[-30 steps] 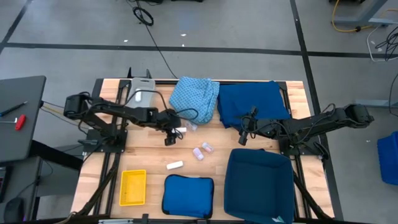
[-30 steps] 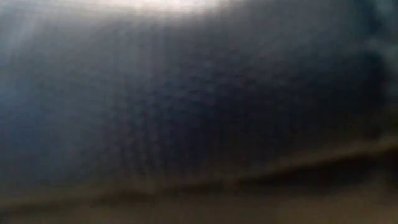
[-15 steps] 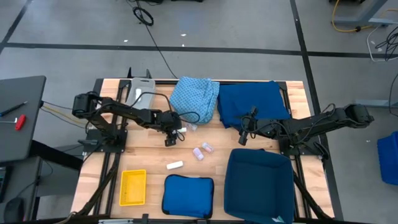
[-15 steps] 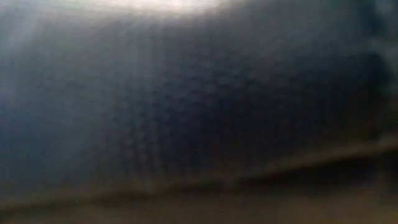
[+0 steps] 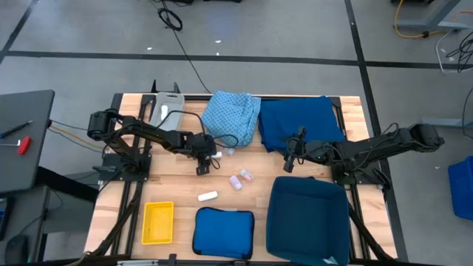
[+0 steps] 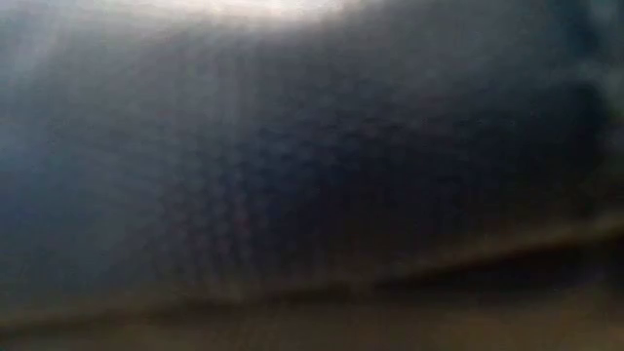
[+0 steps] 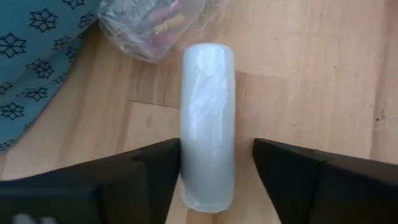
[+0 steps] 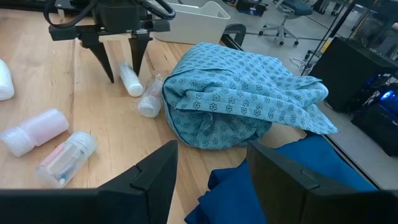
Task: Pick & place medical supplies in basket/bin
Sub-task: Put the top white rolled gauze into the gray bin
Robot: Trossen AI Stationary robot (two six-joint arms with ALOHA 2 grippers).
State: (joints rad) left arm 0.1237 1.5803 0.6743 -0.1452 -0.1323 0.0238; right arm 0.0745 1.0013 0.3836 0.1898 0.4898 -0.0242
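White roll point(image 7: 208, 124) between left hand point(image 7: 214, 171) fingers, now narrowed.

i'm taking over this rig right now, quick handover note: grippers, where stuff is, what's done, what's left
Left gripper: open, straddling a white roll on the table, not yet gripped.
Right gripper: open, empty, by the dark blue cloth.
Patterned cloth at the back; three small packets mid-table.
Yellow basket and blue bin hold nothing visible.
Done: nothing. Left: everything.
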